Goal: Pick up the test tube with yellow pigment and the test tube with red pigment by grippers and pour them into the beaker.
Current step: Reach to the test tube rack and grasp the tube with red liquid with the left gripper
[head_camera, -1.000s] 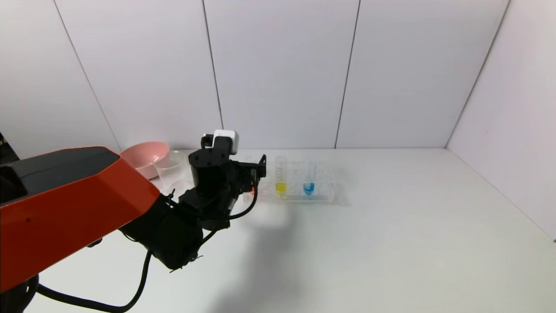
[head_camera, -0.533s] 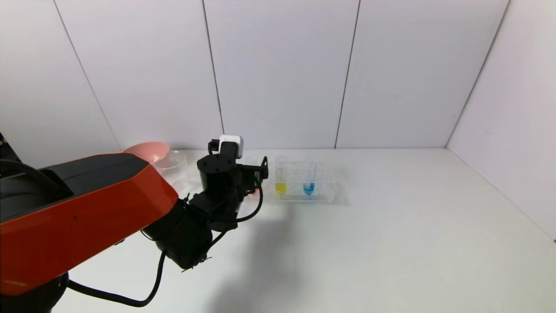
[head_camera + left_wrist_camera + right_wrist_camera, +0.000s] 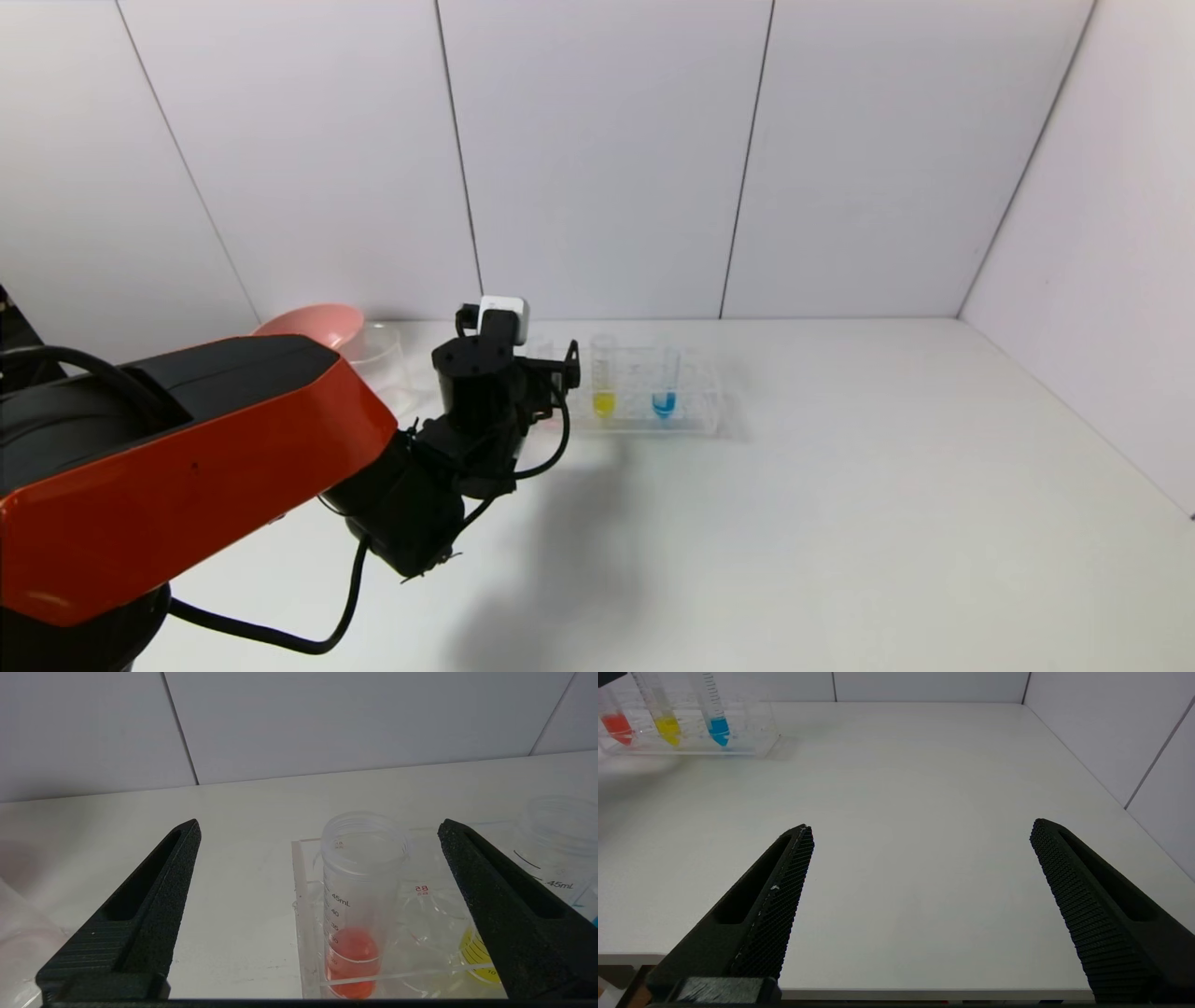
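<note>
Only left wrist view | red tube point(image 3: 355, 914) between open left hand point(image 3: 320, 833)

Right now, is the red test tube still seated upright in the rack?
Yes. The red test tube stands upright in the rack, between the open left gripper fingers, not yet touched.

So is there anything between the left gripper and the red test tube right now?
Nothing visible. In the left wrist view the left gripper has its fingers spread wide, and the test tube with red pigment stands upright in the clear rack straight ahead of the gap, with only bare table before it.
</note>
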Robot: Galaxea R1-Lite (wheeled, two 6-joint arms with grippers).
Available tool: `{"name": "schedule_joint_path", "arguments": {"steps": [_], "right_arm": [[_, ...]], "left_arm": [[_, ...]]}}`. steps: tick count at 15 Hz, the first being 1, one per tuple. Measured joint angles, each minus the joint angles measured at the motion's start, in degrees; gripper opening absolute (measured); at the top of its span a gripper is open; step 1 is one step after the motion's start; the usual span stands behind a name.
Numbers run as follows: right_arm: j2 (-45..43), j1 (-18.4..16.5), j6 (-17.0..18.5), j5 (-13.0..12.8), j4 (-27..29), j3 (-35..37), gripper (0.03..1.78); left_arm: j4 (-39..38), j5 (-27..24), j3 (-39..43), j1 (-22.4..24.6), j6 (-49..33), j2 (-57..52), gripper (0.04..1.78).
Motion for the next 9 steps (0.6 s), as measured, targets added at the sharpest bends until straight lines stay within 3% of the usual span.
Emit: {"name": "schedule_joint_path", "arguments": {"steps": [2, 4, 6, 9], "right_arm": [[0.0, 0.0, 0.0, 0.0, 0.0, 0.0, 1.7], [0.0, 0.0, 0.0, 0.0, 0.0, 0.0, 1.7], [0.0, 0.0, 0.0, 0.0, 0.0, 0.0, 1.7], [0.0, 0.0, 0.0, 0.0, 0.0, 0.0, 1.7]], "left_arm": [[0.1, 0.0, -0.3, 0.0, 0.0, 0.4, 1.72], [0.1, -0.1, -0.5, -0.1, 0.0, 0.5, 1.56], [0.1, 0.0, -0.6, -0.2, 0.2, 0.5, 1.31], [-0.3, -0.1, -0.7, -0.3, 0.9, 0.5, 0.75]]}}
